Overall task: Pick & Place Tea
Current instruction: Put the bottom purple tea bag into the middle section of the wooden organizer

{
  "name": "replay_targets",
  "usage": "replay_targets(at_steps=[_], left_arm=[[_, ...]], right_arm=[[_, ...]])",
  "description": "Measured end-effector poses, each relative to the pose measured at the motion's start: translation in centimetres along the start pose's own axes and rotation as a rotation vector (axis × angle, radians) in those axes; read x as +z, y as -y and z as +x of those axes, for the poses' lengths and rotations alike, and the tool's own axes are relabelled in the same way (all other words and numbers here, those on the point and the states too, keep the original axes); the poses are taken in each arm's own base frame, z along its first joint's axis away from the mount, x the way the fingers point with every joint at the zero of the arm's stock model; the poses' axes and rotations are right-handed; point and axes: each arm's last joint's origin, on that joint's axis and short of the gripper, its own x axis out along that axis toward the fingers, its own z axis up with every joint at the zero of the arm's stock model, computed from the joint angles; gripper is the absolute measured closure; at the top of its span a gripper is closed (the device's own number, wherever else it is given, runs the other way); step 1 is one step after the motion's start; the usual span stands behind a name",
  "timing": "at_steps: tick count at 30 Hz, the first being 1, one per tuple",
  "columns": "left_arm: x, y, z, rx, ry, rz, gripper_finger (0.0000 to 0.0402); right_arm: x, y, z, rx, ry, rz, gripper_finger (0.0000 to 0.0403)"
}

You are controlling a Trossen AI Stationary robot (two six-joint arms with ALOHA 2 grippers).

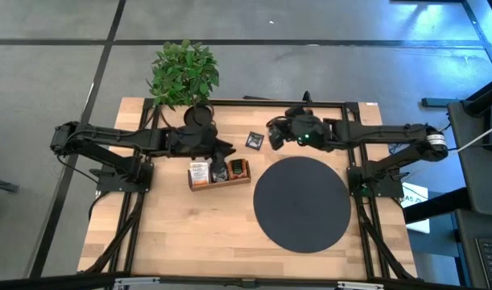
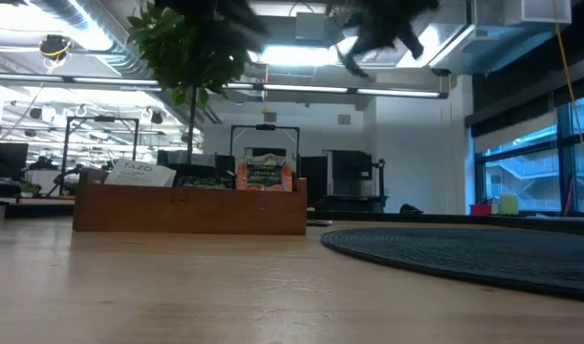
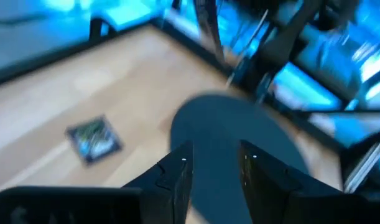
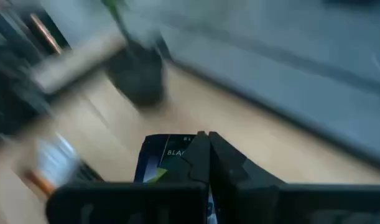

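Observation:
One dark tea sachet (image 1: 254,140) lies flat on the wood between the two grippers; the left wrist view shows the sachet (image 3: 93,138) with bare table all round it. More sachets stand in the wooden tray (image 1: 220,184): a white one (image 1: 199,171), a dark one (image 1: 220,170) and an orange one (image 1: 239,167). My left gripper (image 3: 217,168) is open and hovers over the tray's middle (image 1: 222,163). My right gripper (image 4: 205,146) is shut and held high (image 2: 378,29), beside and above the loose sachet (image 4: 165,155), and holds another dark one, whose near part its fingers hide.
A large black round mat (image 1: 302,205) fills the table's right-hand middle. A potted plant (image 1: 183,72) stands at the far edge behind the tray. Bare wood lies along the near edge and left of the tray. A black frame rims the table.

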Motion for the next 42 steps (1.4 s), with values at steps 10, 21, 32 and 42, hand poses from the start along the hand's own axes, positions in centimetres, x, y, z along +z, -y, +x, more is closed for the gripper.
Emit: replay_targets(at_steps=[10, 21, 32, 42], left_arm=[[2.3, 1.3, -0.4, -0.108, 0.248, -0.061, 0.0283], [1.5, 1.2, 0.8, 0.071, 0.26, 0.363, 0.0287], [-0.6, 1.2, 3.5, 0.264, 0.227, 0.426, 0.0288], [-0.4, 1.3, 3.6, 0.213, 0.247, 0.335, 0.0288]], right_arm=[[1.7, -3.5, 0.1, 0.099, 0.303, -0.017, 0.0401], [0.4, -5.5, 1.2, 0.081, 0.337, -0.125, 0.0401], [-0.5, -6.4, 2.5, 0.011, 0.369, -0.187, 0.0401], [-0.1, -6.4, 2.6, -0.019, 0.406, -0.204, 0.0401]])
